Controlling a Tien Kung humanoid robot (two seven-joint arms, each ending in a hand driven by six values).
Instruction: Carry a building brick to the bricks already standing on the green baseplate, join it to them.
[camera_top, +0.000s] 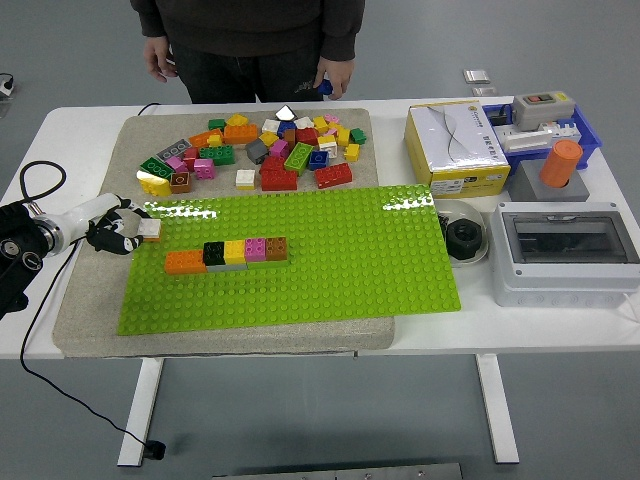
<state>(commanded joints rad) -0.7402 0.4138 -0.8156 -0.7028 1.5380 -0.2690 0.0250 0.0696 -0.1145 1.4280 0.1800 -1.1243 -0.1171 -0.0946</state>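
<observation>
Brightness: even, bright, diffuse; light appears to come from overhead.
Glare: pale sheen along the far edge of the green baseplate (300, 260), strongest at its far corners.
Shadows: soft, short; darker band under the white table (420, 335) near edge.
Focus: generally sharp; small bricks in the loose pile (265, 150) slightly soft.
Distortion: edges look straight, hard to judge.

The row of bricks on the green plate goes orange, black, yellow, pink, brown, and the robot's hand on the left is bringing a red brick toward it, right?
Not quite. The head view shows the left hand holding a white brick, not a red one. The rest holds: the row of bricks on the green plate runs orange, black, yellow, pink, brown, and the hand is beside the plate's left edge.
</observation>
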